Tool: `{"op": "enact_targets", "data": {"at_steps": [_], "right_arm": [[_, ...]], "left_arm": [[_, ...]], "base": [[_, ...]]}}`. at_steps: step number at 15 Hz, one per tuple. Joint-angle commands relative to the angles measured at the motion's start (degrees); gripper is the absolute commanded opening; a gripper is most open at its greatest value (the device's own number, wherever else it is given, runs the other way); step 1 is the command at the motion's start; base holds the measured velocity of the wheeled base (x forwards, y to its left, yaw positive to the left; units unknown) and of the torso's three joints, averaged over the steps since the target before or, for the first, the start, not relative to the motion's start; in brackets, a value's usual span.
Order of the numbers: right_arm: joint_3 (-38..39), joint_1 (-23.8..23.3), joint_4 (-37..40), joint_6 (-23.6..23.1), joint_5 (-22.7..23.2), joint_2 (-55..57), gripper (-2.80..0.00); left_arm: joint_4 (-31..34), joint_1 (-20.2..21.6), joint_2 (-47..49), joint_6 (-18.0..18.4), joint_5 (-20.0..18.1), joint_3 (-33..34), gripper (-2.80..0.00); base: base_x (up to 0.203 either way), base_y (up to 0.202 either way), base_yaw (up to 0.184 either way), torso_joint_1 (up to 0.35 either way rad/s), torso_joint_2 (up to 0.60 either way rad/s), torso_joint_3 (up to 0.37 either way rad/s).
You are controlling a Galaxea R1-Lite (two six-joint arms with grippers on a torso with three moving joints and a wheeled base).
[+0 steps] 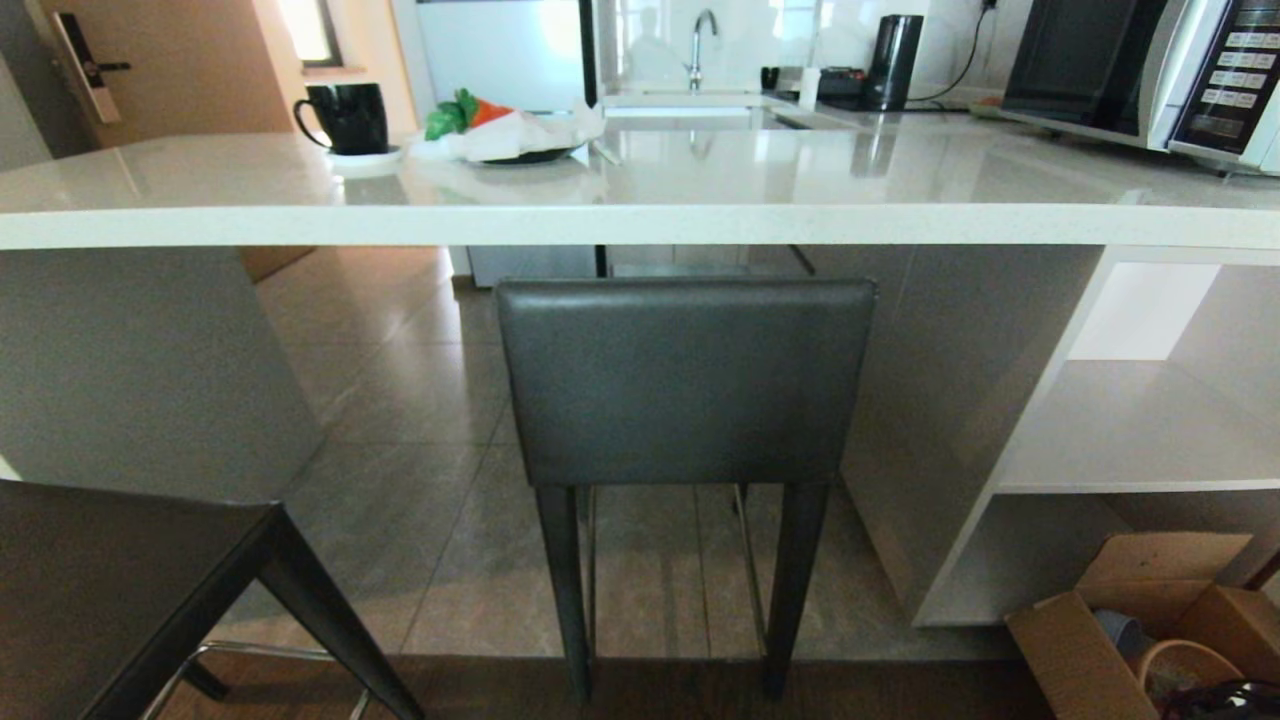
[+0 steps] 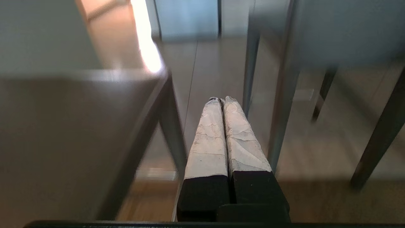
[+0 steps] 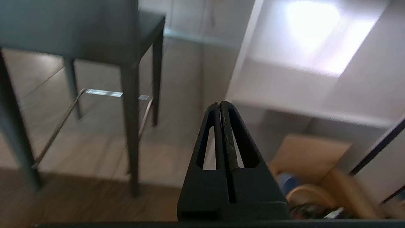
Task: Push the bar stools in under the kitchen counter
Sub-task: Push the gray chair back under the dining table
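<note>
The kitchen counter (image 1: 640, 225) is spanning the head view w/ its thick white edge. One bar stool (image 1: 685, 385) is standing centred just below that edge, backrest facing the robot, seat tucked under the counter – legs sitting at the tile/wood floor line. The second bar stool (image 1: 120, 590) is sitting off the counter's left end, nearer the robot, not pushed in. A cardboard box (image 1: 1130, 620) is lying by the counter's open shelves on the right.

Left gripper (image 2: 223, 100) is hanging low, taped fingers pressed together, empty – prob. between the two stools, view is blurry. Right gripper (image 3: 220, 104) is also closed on nothing, pointing level ahead, toward the gap between the centre stool and the box.
</note>
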Motion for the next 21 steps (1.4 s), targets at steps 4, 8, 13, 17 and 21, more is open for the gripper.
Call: {"op": "enact_targets", "data": {"at_steps": [4, 8, 13, 17, 21], "right_arm": [[2.3, 0.1, 4.3, 5.5, 2.0, 0.0, -2.8], [2.3, 0.1, 4.3, 5.8, 1.6, 0.0, -2.8], [2.3, 0.1, 4.3, 6.2, 1.5, 0.0, -2.8], [2.3, 0.1, 4.3, 7.4, 0.8, 0.0, -2.8], [2.3, 0.1, 4.2, 7.4, 0.8, 0.0, -2.8]], "left_arm": [[1.9, 0.0, -0.1, 0.5, -0.6, 3.6, -2.8], [1.9, -0.1, -0.1, -2.7, 0.1, 3.6, -2.8], [1.9, -0.1, -0.1, -2.8, 0.2, 3.6, -2.8], [1.9, -0.1, -0.1, -2.8, 0.2, 3.6, -2.8], [1.9, -0.1, -0.1, -3.0, 0.3, 3.6, -2.8]], "base": [[0.0, 0.0, 0.0, 0.0, 0.0, 0.0], [0.0, 0.0, 0.0, 0.0, 0.0, 0.0], [-0.046, 0.0, 0.0, 0.005, 0.0, 0.001], [-0.2, 0.0, -0.002, 0.001, 0.0, 0.003], [-0.198, 0.0, 0.0, 0.002, 0.0, 0.002]]}}
